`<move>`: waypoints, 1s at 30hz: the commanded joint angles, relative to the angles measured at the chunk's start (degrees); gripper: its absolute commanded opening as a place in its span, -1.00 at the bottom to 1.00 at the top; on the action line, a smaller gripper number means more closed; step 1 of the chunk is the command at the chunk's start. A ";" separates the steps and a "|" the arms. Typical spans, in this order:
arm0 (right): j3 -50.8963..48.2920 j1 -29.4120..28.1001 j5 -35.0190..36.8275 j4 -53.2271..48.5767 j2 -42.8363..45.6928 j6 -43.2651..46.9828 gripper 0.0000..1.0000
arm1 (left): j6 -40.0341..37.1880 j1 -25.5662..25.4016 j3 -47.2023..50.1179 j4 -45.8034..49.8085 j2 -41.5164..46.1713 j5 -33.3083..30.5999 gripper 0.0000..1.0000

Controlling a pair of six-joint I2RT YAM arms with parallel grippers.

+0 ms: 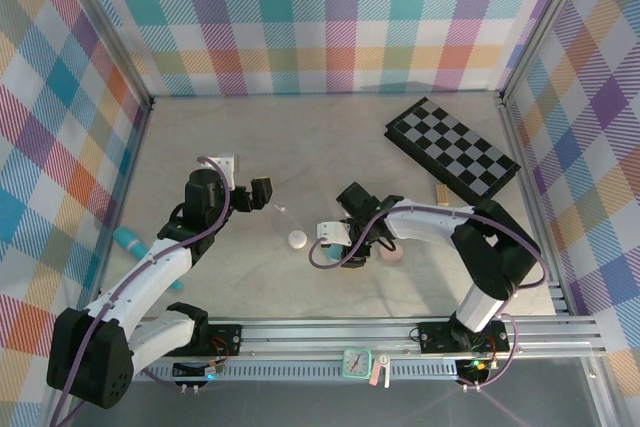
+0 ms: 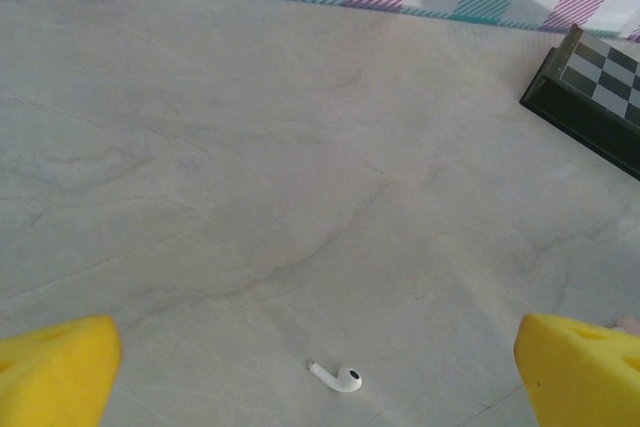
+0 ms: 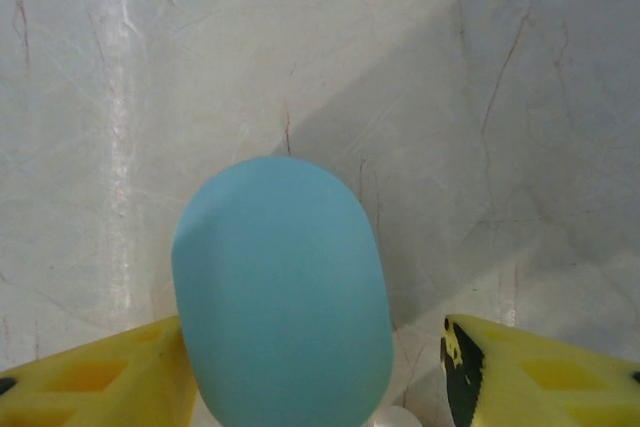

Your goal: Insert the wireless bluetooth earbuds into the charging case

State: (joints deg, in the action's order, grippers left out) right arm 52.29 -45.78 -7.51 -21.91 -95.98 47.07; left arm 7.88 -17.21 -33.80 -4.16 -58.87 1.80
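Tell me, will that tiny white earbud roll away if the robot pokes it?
Probably skids or spins: the white earbud looks tiny, likely light, lying on a smooth table. Its thin stem likely stops real rolling.

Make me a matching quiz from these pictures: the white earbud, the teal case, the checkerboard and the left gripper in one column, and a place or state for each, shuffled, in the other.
Things:
1. white earbud
2. teal case
3. checkerboard
4. left gripper

Places or states:
A. at the far right of the table
B. jaws wide apart, holding nothing
C. between the right gripper's yellow fingers
D. lying alone on bare tabletop

Pairs: 1-D, 2-C, 3-A, 4-B
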 commanded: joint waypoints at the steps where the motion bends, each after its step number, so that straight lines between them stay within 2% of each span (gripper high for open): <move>1: 1.23 -0.28 -1.09 0.63 -0.32 0.15 0.16 | -0.85 -0.02 -0.54 0.96 0.65 0.75 0.99; 4: 1.41 -0.28 -1.02 0.23 -0.10 -0.03 -0.04 | -0.86 -0.02 -0.30 1.17 1.13 0.66 0.99; 6: 1.42 -0.28 -1.01 0.06 0.15 -0.05 -0.11 | -0.85 -0.07 -0.21 1.24 1.33 0.74 0.99; 11: 0.95 -0.19 -2.76 0.66 2.33 -1.63 -0.14 | -1.19 -0.09 -0.05 1.05 1.04 0.70 0.99; 16: -0.30 1.23 -5.47 2.18 6.31 -4.27 -0.16 | -2.64 -0.68 1.81 -3.84 0.70 3.59 0.99; 20: -1.51 3.72 -7.08 2.77 9.43 -5.84 -0.17 | -6.35 -3.71 5.08 -13.55 -0.11 9.11 0.99; 24: -2.70 6.75 -9.63 3.27 13.94 -7.74 -0.17 | -13.60 -7.50 8.99 -24.76 -3.48 19.30 0.99; 27: -3.02 8.59 -11.31 2.56 17.33 -8.81 -0.17 | -18.29 -10.07 9.39 -27.63 -6.80 27.08 0.99; 30: -2.60 9.75 -12.80 0.50 20.27 -9.10 -0.17 | -18.78 -12.18 10.06 -32.02 -9.52 31.68 0.99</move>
State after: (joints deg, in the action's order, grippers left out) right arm 49.80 -36.56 -15.79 -19.62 -78.43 39.40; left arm -6.50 -27.73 -24.56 -27.18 -67.09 24.10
